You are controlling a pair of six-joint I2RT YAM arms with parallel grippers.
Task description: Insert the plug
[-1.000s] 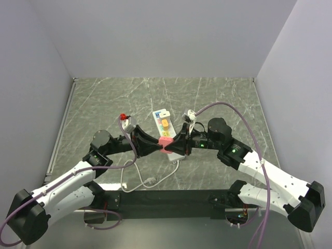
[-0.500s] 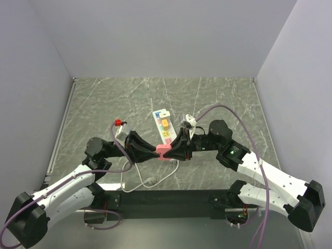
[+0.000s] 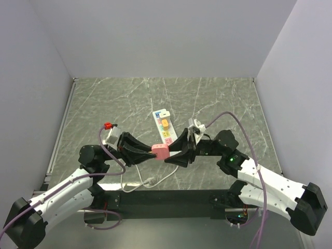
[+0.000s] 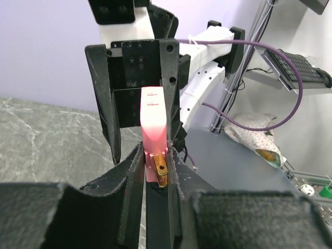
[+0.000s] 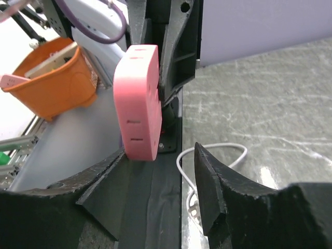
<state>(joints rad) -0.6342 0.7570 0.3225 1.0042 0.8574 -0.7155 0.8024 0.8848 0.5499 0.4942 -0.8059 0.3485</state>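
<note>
My left gripper (image 3: 153, 150) is shut on a pink plug (image 3: 161, 151) and holds it above the table, in front of the white power strip (image 3: 163, 126). In the left wrist view the plug (image 4: 153, 127) sits between my fingers (image 4: 132, 171), its brass prongs (image 4: 160, 170) pointing back at the camera. My right gripper (image 3: 170, 155) faces it from the right, open. In the right wrist view the plug (image 5: 137, 101) hangs by the left finger (image 5: 98, 179); the right finger (image 5: 210, 179) stands well apart from it.
A white cable (image 3: 150, 180) loops on the marble table (image 3: 228, 98) under the grippers and shows in the right wrist view (image 5: 207, 155). The black base rail (image 3: 166, 198) runs along the near edge. An orange bin (image 5: 54, 78) stands off the table.
Both grippers have moved toward the near edge with the plug, away from the power strip. The right jaws now stand apart around the plug.
</note>
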